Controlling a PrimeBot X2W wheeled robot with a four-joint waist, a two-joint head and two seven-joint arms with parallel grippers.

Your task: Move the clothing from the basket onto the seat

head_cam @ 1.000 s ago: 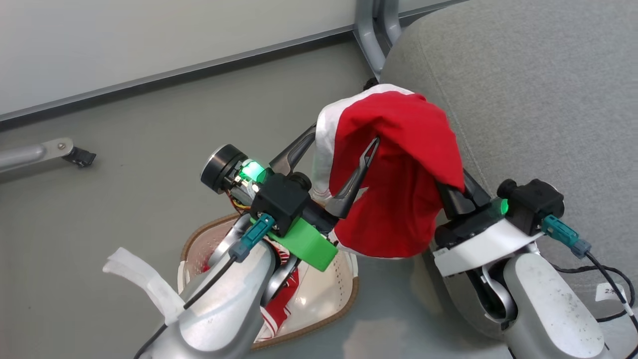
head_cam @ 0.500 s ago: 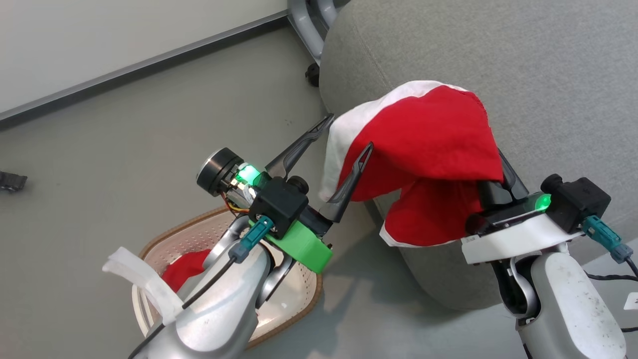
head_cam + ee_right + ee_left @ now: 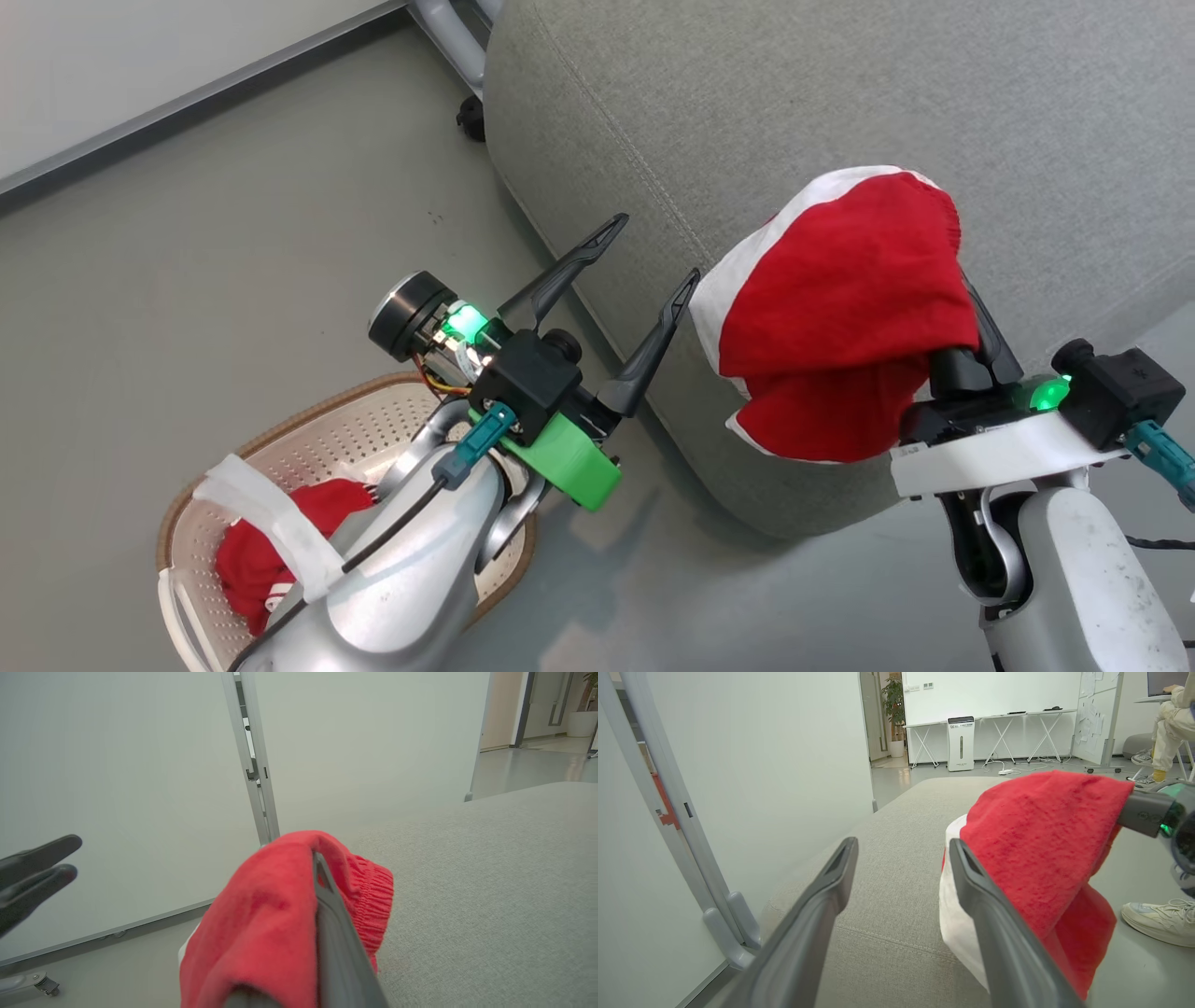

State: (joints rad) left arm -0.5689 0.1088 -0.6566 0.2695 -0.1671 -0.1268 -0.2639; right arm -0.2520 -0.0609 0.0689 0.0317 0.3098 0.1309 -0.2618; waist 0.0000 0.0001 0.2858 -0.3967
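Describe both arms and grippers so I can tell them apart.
Both have silver-grey forearms, long dark tapered fingers, black camera blocks, green lights and teal connectors with black cables. The left gripper has a green bracket, with white tape on its forearm; the right gripper has a white collar.

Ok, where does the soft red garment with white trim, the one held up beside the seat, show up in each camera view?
Head view: the soft red garment with white trim is right of centre, overlapping the cushion's edge.
Left wrist view: right half, from upper middle downward.
Right wrist view: lower centre, reaching the bottom edge.
Shared landmark: the large light-grey fabric seat cushion, right behind or beside the garment in every view.
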